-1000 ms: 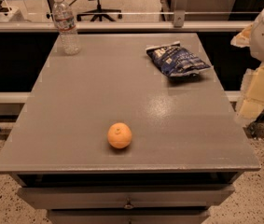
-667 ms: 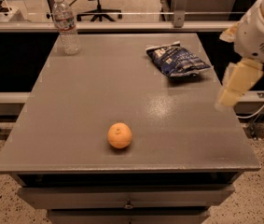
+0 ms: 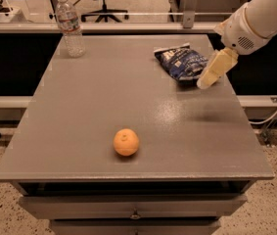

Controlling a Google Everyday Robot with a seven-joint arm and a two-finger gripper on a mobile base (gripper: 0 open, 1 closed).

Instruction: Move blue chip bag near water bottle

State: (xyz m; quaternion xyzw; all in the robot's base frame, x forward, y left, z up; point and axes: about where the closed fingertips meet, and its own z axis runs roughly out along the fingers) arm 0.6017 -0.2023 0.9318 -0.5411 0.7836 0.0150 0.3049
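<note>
Gripper point(image 3: 205, 82): cream-coloured, slanting down from the white arm point(image 3: 260, 16) over the far-right part of the table point(image 3: 103, 97); its tip overlaps the near-right end of the chip bag point(image 3: 181, 62). Wide or narrow: cannot tell. Contact with the bag: cannot tell.

Table: grey, flat top, with a drawer point(image 3: 133, 207) along its front edge.

Arm: white, rounded casing, reaching in from beyond the table's right side.

Water bottle point(image 3: 70, 27): clear, ribbed, white cap, standing upright at the table's far-left corner, well apart from the bag.

Chip bag: dark blue foil with white lettering, lying flat on the table's far-right part. Long axis runs diagonally, from far-left toward near-right; one whitish sealed end points to the table's far edge, and the opposite end lies under the gripper tip.

Orange point(image 3: 126, 142): round, resting near the middle of the table's front part, apart from everything else.
</note>
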